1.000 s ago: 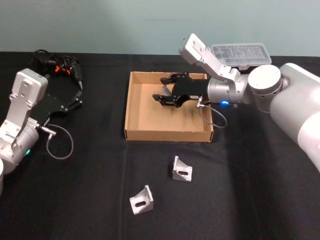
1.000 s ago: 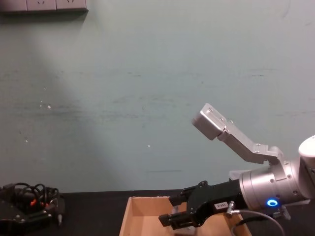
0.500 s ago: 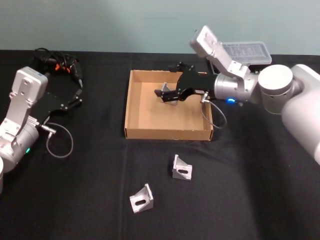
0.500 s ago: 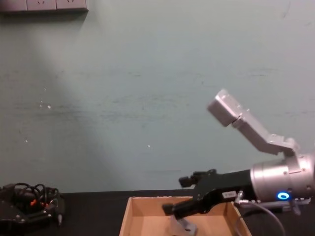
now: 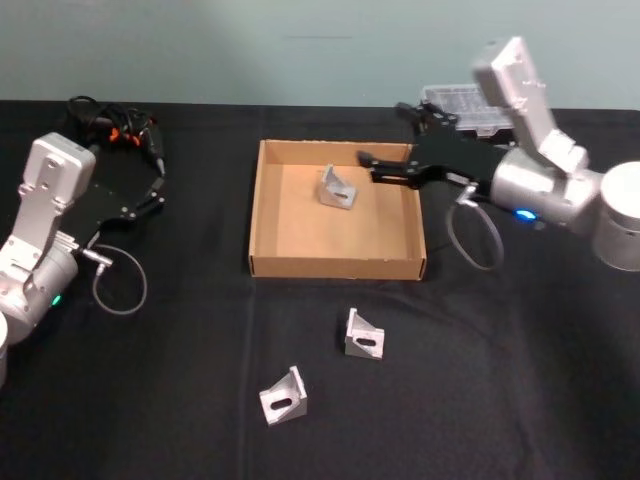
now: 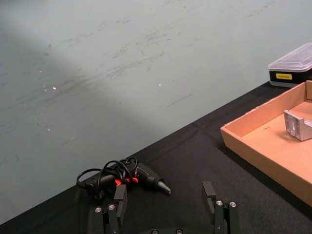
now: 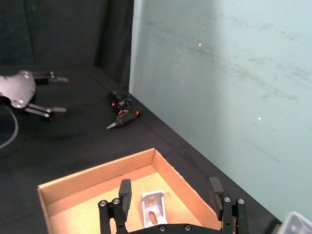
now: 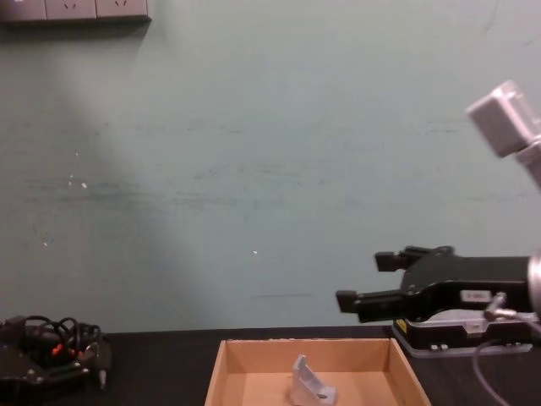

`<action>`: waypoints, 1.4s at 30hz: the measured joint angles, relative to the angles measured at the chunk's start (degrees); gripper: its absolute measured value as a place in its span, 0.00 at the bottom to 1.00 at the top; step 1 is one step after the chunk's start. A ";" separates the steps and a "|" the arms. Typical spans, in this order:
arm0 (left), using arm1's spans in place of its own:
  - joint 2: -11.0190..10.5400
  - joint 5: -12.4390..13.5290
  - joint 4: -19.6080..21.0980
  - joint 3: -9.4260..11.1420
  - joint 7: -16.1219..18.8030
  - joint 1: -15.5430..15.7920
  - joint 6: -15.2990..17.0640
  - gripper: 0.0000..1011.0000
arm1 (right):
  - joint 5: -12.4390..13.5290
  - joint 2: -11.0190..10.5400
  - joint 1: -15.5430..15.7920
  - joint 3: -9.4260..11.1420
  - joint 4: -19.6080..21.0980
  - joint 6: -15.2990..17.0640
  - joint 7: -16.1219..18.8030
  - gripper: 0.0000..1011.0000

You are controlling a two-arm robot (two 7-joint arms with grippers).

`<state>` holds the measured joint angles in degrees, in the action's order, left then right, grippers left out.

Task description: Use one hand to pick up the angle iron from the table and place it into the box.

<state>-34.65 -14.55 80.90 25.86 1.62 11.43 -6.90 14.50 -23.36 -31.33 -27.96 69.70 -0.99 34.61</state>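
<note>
Angle iron (image 5: 337, 188) seemingly off box (image 5: 336, 268) walls

Cropped and covered

In the chest view the box (image 8: 254, 359) runs off the bottom edge, its front wall cut away — and the plastic case (image 8: 448, 337) sits partly behind the right gripper (image 8: 359, 279). The left wrist view crops the box; in the right wrist view the gripper's body covers the angle iron (image 7: 153, 204) at its foot.

A silver angle iron (image 5: 337, 188) sits inside the shallow tan cardboard box (image 5: 257, 215), near its far wall. A second angle iron (image 5: 364, 336) and a third angle iron (image 5: 283, 397) lie on the black tabletop (image 5: 520, 400), toward its near edge.
</note>
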 joint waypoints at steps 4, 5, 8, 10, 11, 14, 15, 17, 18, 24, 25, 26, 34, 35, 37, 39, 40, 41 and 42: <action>0.00 0.00 0.00 0.00 0.00 0.00 0.00 0.99 | 1.44 -2.55 3.37 1.42 5.43 1.08 -0.56 0.99; 0.00 0.00 0.00 0.00 0.00 0.00 0.00 0.99 | 2.03 -3.59 4.57 1.85 7.54 1.46 -0.56 0.99; 0.00 0.00 0.00 0.00 0.00 0.01 0.00 0.99 | 3.19 -5.64 6.70 2.43 11.07 2.21 -0.11 0.99; 0.00 0.00 0.00 0.00 0.00 0.00 0.00 0.99 | 3.84 -6.65 7.61 2.52 12.58 2.59 0.49 0.99; 0.00 0.00 0.00 0.00 0.00 0.01 0.00 0.99 | 4.22 -7.15 8.02 2.55 13.23 2.78 0.87 0.99; 0.00 0.00 0.00 0.00 0.00 0.00 0.00 0.99 | 5.94 -9.39 9.91 2.62 16.19 3.75 2.31 0.99; 0.00 0.00 0.00 0.00 0.00 0.00 0.00 0.99 | 6.36 -9.81 10.25 2.63 16.73 3.94 2.57 0.99; 0.00 0.00 0.00 0.00 0.00 0.00 0.00 0.99 | 7.12 -10.74 11.04 2.66 17.81 4.35 3.08 0.99; 0.00 0.00 0.00 0.00 0.00 0.00 0.00 0.99 | 7.46 -11.16 11.36 2.66 18.30 4.57 3.35 0.99; 0.00 0.00 0.00 0.00 0.00 0.00 0.00 0.99 | 9.50 -14.32 13.39 1.71 21.17 5.68 5.88 0.99; 0.00 0.00 0.00 0.00 0.00 0.00 0.00 0.99 | 9.92 -14.80 13.65 1.32 21.39 6.00 6.49 0.99; 0.00 0.00 0.00 0.00 0.00 0.00 0.00 0.99 | 10.08 -15.05 13.79 1.06 21.46 6.15 6.81 0.99; 0.00 0.00 0.00 0.00 0.00 0.00 0.00 0.99 | 10.59 -16.60 13.93 -2.21 21.66 7.42 9.52 0.99; 0.00 0.00 0.00 0.00 0.00 0.00 0.00 0.99 | 10.50 -16.73 13.80 -2.91 21.53 7.59 9.80 0.99; 0.00 0.00 0.00 0.00 0.00 0.00 0.00 0.99 | 10.33 -16.86 13.57 -3.81 21.29 7.73 10.15 0.99; 0.00 0.00 0.00 0.00 0.00 0.00 0.00 0.99 | 10.21 -16.90 13.36 -4.43 21.09 7.81 10.44 0.99; 0.00 0.00 0.00 0.00 0.00 0.01 0.00 0.99 | 10.12 -16.91 13.25 -4.75 20.99 7.86 10.54 0.99; 0.00 0.00 0.00 0.00 0.00 0.00 0.00 0.99 | 9.94 -16.91 13.02 -5.30 20.75 7.90 10.79 0.99; 0.00 0.00 0.00 0.00 0.00 0.00 0.00 0.99 | 9.91 -16.89 12.88 -5.58 20.60 7.91 10.89 0.99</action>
<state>-34.65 -14.55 80.90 25.86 1.62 11.43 -6.90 24.40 -40.24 -18.45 -33.53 90.30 6.91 45.50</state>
